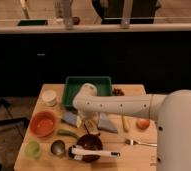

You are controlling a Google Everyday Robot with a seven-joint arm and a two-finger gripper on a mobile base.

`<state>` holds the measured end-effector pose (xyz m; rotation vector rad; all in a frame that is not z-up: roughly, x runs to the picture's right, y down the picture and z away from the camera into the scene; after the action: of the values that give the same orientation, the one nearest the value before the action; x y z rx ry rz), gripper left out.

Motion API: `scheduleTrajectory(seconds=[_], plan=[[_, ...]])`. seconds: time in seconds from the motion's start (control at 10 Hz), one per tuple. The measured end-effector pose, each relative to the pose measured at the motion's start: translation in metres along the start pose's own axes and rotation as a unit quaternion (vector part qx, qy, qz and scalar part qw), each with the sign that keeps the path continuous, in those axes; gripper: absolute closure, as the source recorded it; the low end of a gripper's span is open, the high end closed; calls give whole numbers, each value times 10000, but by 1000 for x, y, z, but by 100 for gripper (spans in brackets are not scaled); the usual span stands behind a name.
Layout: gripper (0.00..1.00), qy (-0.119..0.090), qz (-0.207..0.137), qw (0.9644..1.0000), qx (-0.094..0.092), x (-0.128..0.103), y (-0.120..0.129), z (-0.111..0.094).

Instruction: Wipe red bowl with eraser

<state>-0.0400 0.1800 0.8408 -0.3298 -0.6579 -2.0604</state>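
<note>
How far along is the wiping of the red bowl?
Nothing looks done: the red bowl sits untouched at the left of the table. In hand: the gripper hangs open over the table's middle, apparently above the eraser, not gripping it. Left: grasp the eraser, carry it over, wipe the bowl.

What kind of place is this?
Likely a test kitchen or lab: a small wooden table of dishes like the red bowl, a dark counter behind, the gripper low over the table's middle.
</note>
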Motion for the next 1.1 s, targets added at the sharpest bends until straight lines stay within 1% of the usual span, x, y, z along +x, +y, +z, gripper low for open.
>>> scheduleTrajectory(seconds=[0.2,0.4,0.7,0.9,1.0,1.1], plan=[[20,-18,-37,10000,3,4,2,3],[20,-67,-83,9999,78,7,1,11],[20,-216,-186,9994,216,7,-3,27],[20,-306,-233,9989,285,5,-5,34],[25,-330,-247,9987,303,3,-4,37],[35,-332,-252,9986,313,2,-4,37]])
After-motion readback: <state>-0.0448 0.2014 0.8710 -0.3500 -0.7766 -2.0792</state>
